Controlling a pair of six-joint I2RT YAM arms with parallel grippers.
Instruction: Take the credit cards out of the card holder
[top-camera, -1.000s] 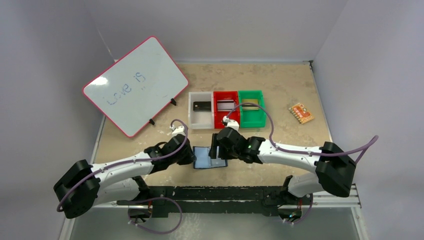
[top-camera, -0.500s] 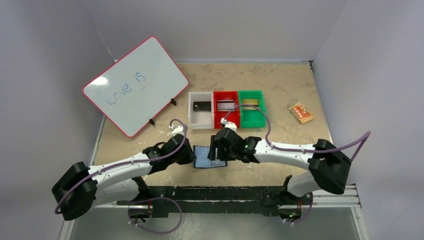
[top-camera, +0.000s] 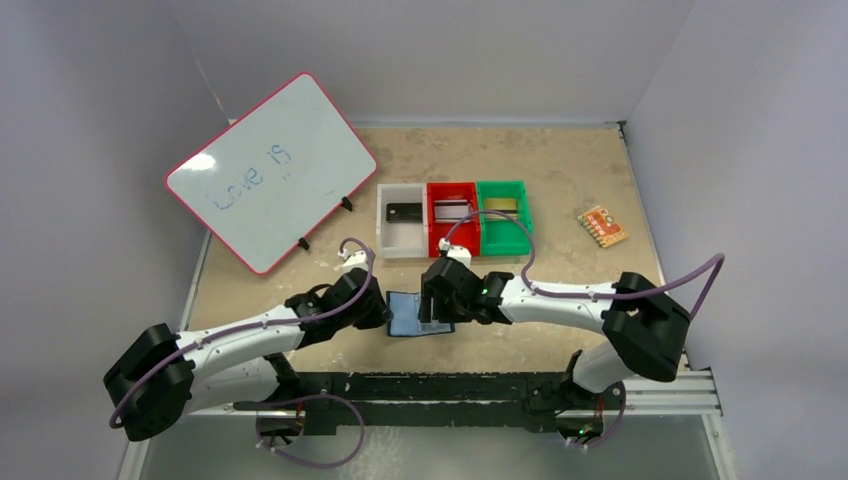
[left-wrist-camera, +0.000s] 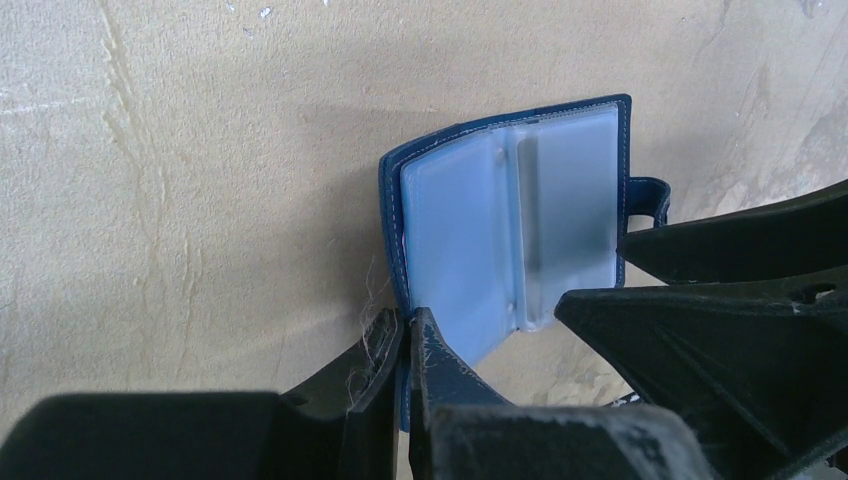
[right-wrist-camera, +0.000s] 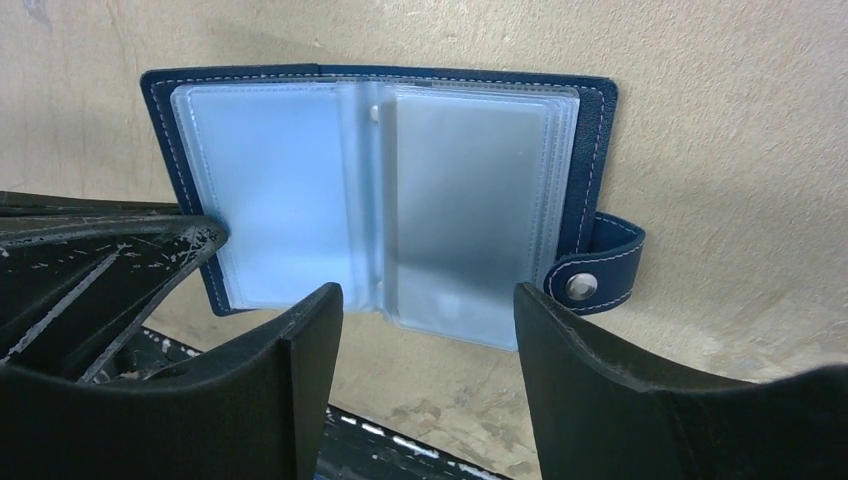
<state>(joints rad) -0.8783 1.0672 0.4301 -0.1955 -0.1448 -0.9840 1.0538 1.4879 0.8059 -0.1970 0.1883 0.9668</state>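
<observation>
— Where is the card holder (top-camera: 407, 313)?

— On the table (top-camera: 560, 180), toward 6 o'clock from its middle, between my two wrists. It lies spread open, navy cover down, pale clear sleeves (right-wrist-camera: 380, 200) facing up. In my right wrist view its snap tab (right-wrist-camera: 598, 272) sticks out at 3 o'clock.

— What is your left claw (left-wrist-camera: 408, 340) doing?

— It is pinched tight on the cover's edge, at the 9 o'clock side of the holder in the top view. Both fingers press the navy rim between them.

— And the right claw (right-wrist-camera: 430, 300)?

— Jaws apart, nothing in them. The two fingertips sit at the sleeves' 6 o'clock edge in the right wrist view, one each side of the centre fold. I cannot tell whether they touch the plastic.

— What lies beyond?

— At 12 o'clock from the holder stand a white bin (top-camera: 402, 240), a red bin (top-camera: 452, 236) and a green bin (top-camera: 503, 236), touching in a row, with cards (top-camera: 403, 212) inside. A whiteboard (top-camera: 270, 170) leans at 10 o'clock; an orange patterned piece (top-camera: 602, 226) lies at 2 o'clock.
</observation>
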